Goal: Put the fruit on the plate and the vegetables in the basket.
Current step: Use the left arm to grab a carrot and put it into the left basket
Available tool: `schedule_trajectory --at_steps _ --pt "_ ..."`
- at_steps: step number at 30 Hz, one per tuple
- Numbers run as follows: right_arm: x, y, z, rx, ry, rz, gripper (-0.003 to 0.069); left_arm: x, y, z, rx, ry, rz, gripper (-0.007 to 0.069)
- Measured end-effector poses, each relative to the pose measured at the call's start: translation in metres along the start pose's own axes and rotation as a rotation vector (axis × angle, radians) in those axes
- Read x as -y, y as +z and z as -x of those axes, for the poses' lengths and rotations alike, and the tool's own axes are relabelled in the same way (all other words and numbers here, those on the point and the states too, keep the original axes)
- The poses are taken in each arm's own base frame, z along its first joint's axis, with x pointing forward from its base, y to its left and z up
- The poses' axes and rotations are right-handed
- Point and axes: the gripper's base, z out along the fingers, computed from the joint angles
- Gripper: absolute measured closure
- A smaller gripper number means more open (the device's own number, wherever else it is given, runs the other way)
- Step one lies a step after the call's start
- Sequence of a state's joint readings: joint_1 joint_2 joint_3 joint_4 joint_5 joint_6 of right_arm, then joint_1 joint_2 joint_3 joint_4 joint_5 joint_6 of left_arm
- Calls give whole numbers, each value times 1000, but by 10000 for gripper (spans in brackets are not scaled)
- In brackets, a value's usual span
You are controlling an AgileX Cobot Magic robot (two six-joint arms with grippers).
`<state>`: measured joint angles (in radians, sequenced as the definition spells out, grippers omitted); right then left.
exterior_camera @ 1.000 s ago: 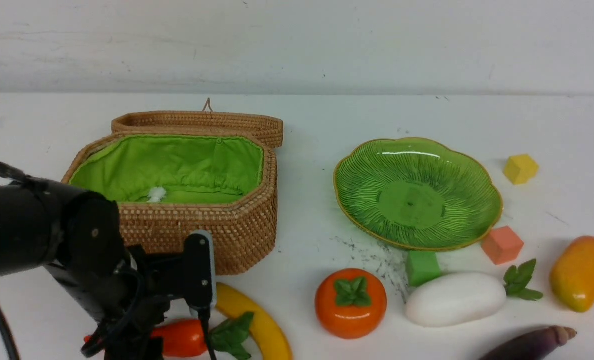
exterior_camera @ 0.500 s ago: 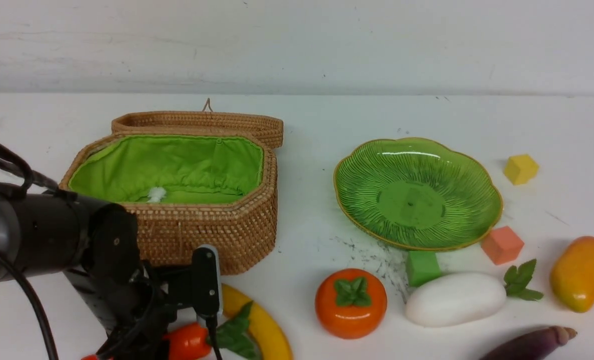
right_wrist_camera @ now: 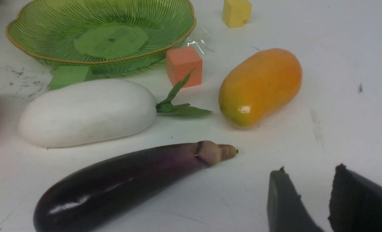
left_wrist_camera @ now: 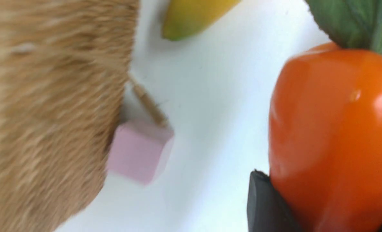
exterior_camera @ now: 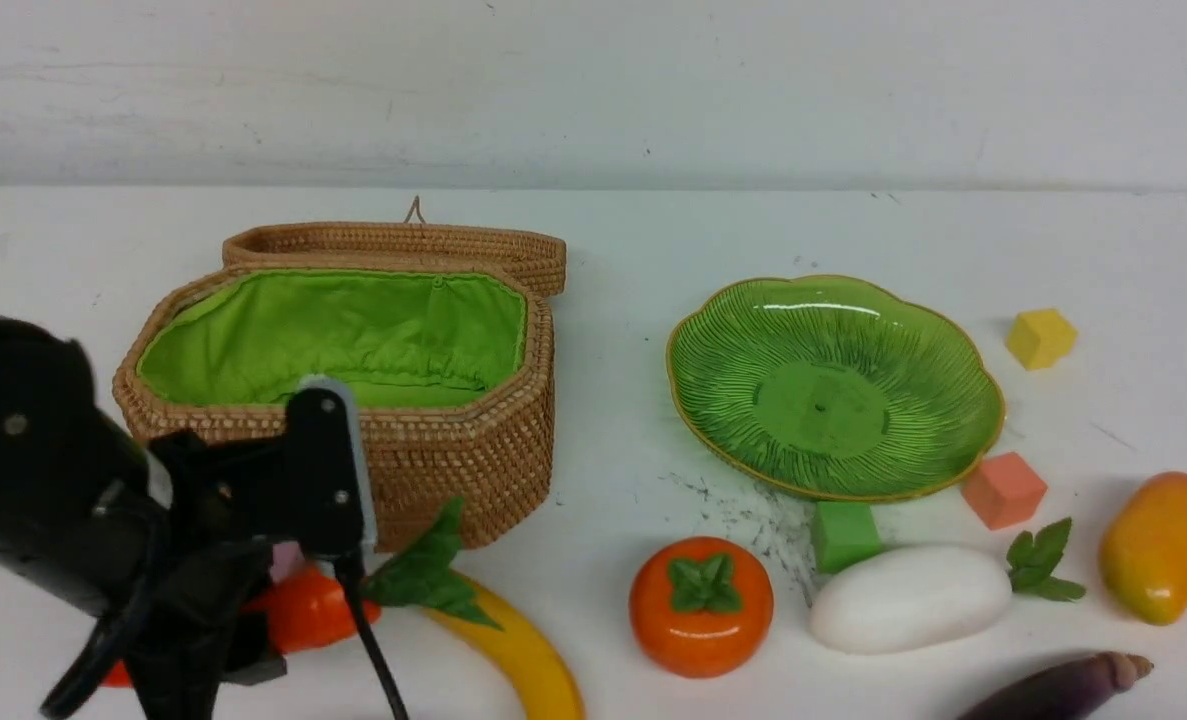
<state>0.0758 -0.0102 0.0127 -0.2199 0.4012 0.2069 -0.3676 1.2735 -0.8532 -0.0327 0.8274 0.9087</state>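
Observation:
My left gripper (exterior_camera: pixel 293 592) is shut on the red-orange pepper (exterior_camera: pixel 308 606) and holds it just above the table, in front of the wicker basket (exterior_camera: pixel 453 460); the pepper's leaves (exterior_camera: pixel 423 575) stick out to the right. The left wrist view shows the pepper (left_wrist_camera: pixel 332 129) pressed against one dark finger (left_wrist_camera: pixel 261 203). The banana (exterior_camera: pixel 518 645), persimmon (exterior_camera: pixel 701 605), white radish (exterior_camera: pixel 908 598), mango (exterior_camera: pixel 1163 545) and eggplant (exterior_camera: pixel 1053 688) lie on the table. The green plate (exterior_camera: pixel 833 385) holds nothing. My right gripper (right_wrist_camera: pixel 310 172) hovers open and empty near the eggplant (right_wrist_camera: pixel 123 180) tip.
The basket lid (exterior_camera: pixel 403 245) lies folded back behind the basket. A yellow cube (exterior_camera: pixel 1040 337), a salmon cube (exterior_camera: pixel 1003 489) and a green cube (exterior_camera: pixel 843 534) sit around the plate. A pink cube (left_wrist_camera: pixel 139 149) rests against the basket's front wall.
My left gripper closed on the pepper and raised it off the table, moving left and up in front of the basket. The other items did not move.

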Motion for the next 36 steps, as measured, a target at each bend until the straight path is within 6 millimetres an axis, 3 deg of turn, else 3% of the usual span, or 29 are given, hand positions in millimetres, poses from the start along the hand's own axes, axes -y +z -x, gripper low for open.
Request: schedule_trajectory --at_steps 7,9,12,16,17,19,23,28,31,34,36 --pt "0 0 0 0 0 0 417 0 -50 0 112 -18 157 330" --pt "0 0 0 0 0 0 417 -11 -63 7 133 -9 211 330" --pt "0 0 0 0 0 0 417 -47 -73 27 97 57 323 330" --pt "0 0 0 0 0 0 417 -86 -54 47 22 156 416 330" --pt "0 0 0 0 0 0 417 -106 -31 58 -17 219 450 330" --pt "0 0 0 0 0 0 417 -123 -6 64 -47 267 473 330" --pt "0 0 0 0 0 0 417 -147 39 58 -44 222 487 330" --pt "0 0 0 0 0 0 417 -154 47 47 -51 141 472 322" --pt "0 0 0 0 0 0 417 -152 43 47 -29 113 467 256" --pt "0 0 0 0 0 0 417 -146 40 44 -34 90 437 52" --pt "0 0 0 0 0 0 417 -142 39 41 -54 80 413 -18"
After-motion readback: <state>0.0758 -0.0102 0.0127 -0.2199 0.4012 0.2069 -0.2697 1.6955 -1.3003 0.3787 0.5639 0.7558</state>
